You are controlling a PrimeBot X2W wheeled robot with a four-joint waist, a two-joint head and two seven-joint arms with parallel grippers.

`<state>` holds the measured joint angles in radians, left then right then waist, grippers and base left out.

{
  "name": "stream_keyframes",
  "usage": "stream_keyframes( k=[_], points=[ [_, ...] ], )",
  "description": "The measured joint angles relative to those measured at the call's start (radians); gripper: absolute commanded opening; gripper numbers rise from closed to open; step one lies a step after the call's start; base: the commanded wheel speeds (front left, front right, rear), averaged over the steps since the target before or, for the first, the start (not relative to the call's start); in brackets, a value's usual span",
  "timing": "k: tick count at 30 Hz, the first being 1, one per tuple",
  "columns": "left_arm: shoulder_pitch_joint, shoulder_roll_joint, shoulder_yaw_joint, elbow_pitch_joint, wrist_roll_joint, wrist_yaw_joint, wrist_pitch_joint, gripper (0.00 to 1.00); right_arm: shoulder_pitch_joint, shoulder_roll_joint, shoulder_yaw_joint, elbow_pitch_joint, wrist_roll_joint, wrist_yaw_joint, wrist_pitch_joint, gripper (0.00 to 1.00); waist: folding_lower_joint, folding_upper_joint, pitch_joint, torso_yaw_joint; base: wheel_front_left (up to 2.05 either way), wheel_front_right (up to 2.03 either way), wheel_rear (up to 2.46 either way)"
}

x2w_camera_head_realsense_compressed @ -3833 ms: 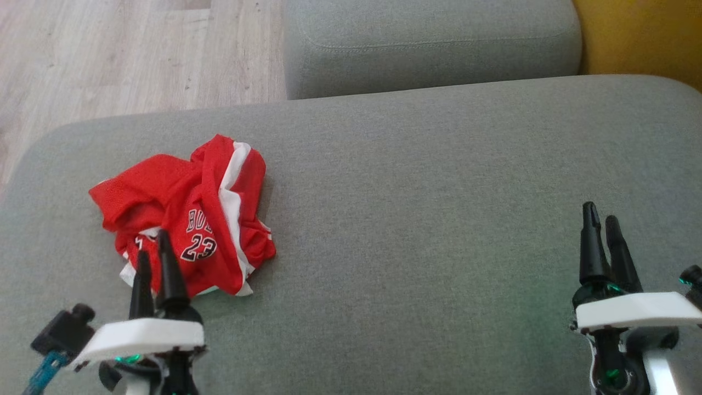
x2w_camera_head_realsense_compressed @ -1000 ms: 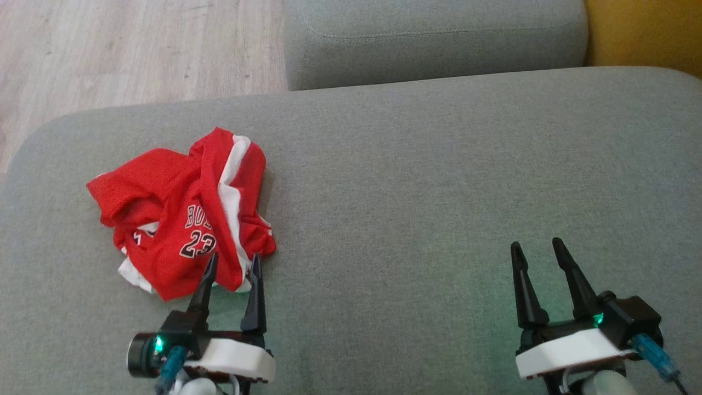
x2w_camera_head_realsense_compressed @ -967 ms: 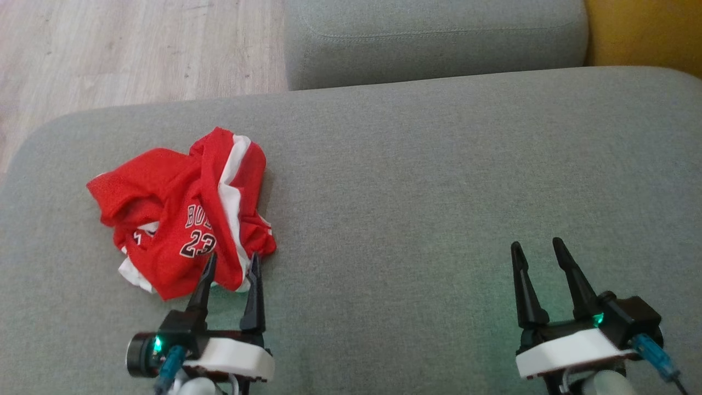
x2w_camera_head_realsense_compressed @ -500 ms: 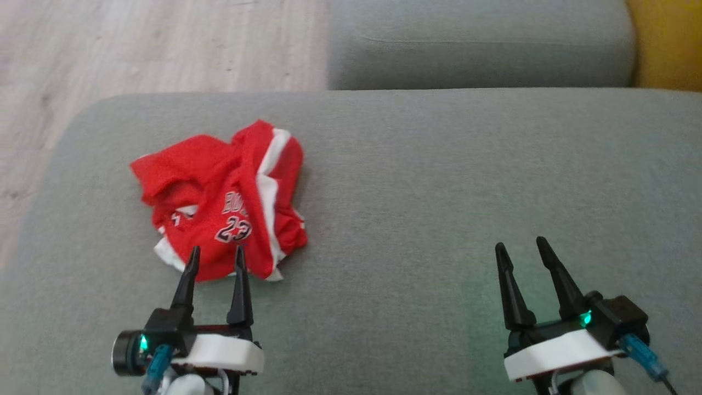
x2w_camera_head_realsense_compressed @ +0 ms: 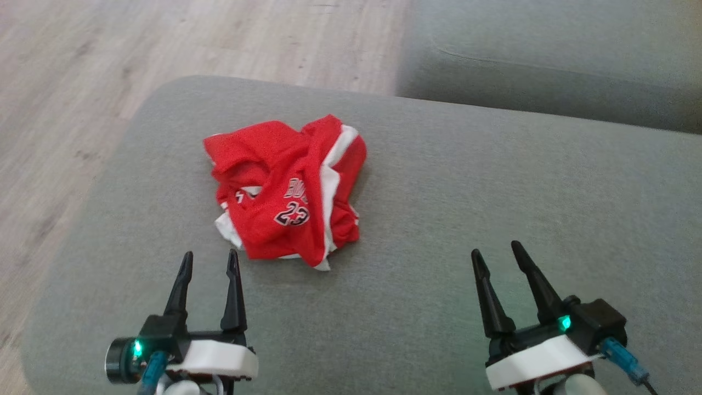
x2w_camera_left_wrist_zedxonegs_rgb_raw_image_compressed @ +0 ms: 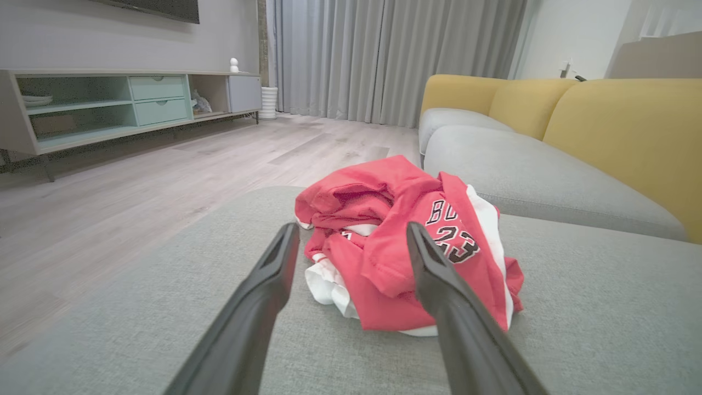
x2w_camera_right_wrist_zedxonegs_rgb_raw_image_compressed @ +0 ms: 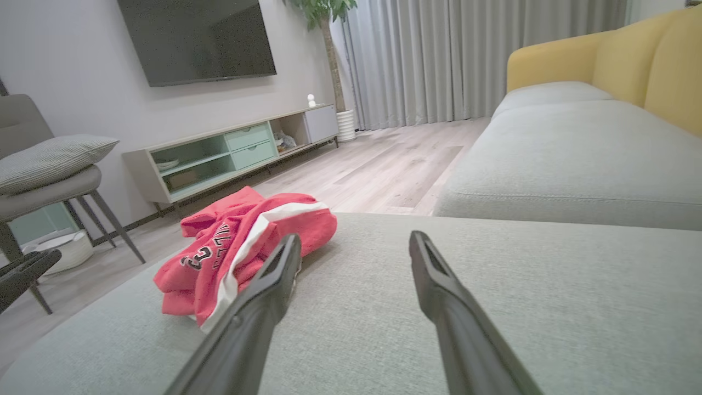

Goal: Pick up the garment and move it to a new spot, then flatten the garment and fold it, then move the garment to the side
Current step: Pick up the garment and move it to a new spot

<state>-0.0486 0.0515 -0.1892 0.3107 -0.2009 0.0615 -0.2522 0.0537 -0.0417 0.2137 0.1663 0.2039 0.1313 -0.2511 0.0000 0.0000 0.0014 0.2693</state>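
You're holding left gripper (x2w_camera_head_realsense_compressed: 210,253) and right gripper (x2w_camera_head_realsense_compressed: 496,248) spread wide over the grey cushion (x2w_camera_head_realsense_compressed: 466,186), gripping nothing. Red garment (x2w_camera_head_realsense_compressed: 285,192) is lying crumpled just beyond the left one, untouched. Nothing's done: pick-up, flattening, folding, side move all pending.
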Motion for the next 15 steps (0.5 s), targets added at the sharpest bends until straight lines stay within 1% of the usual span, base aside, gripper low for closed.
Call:
stream_keyframes(
  k=[9,15],
  points=[
    [0.020,0.000,0.002,-0.005,0.004,0.000,0.000,1.00,0.008,0.000,0.033,-0.004,0.000,0.000,0.000,1.00,0.0000,0.0000,-0.016,0.089,0.00,0.00,0.00],
    [0.021,0.000,0.001,-0.002,0.005,-0.004,0.000,1.00,0.016,0.000,0.042,-0.004,0.000,0.000,0.000,1.00,0.0000,0.0000,-0.013,0.104,0.00,0.00,0.00]
  ],
)
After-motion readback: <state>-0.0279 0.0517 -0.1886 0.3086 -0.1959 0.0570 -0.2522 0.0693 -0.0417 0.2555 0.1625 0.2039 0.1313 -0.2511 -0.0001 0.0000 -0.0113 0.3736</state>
